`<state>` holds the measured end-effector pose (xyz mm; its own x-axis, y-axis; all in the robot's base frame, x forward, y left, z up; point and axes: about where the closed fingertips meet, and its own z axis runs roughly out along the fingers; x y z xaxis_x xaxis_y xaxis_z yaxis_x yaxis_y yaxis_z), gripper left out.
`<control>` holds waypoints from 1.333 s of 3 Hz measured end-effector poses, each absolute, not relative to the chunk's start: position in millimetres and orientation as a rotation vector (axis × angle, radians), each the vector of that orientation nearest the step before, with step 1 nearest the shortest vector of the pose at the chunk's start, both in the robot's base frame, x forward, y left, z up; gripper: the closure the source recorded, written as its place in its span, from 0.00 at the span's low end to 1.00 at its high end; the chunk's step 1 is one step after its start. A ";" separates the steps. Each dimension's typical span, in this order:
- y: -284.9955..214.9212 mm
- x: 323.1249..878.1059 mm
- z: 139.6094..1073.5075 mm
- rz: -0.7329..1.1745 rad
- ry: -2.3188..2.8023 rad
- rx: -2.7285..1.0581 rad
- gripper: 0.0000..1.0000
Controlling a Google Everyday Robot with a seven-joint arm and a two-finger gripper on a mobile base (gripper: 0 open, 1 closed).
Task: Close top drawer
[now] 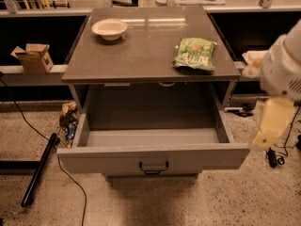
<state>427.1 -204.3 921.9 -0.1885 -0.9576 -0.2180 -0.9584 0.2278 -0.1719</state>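
Right of camera-facing drawer [153,160], seemingly claw [265,128].

Open floor [188,201] before the drawer [108,161], gripper [264,134] beside its right front corner

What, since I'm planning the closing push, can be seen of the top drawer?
The drawer is grey, wide and deep, pulled far out under the cabinet top, and looks empty inside. Its flat front carries one dark loop handle at the middle. The gripper hangs by its right front corner; whether they touch is unclear.
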 end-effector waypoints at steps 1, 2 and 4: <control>-193.7 403.7 855.0 0.153 2.246 -1.832 0.00; -177.2 385.2 794.7 0.322 2.254 -1.842 0.00; -178.8 382.3 772.2 0.278 2.284 -1.865 0.18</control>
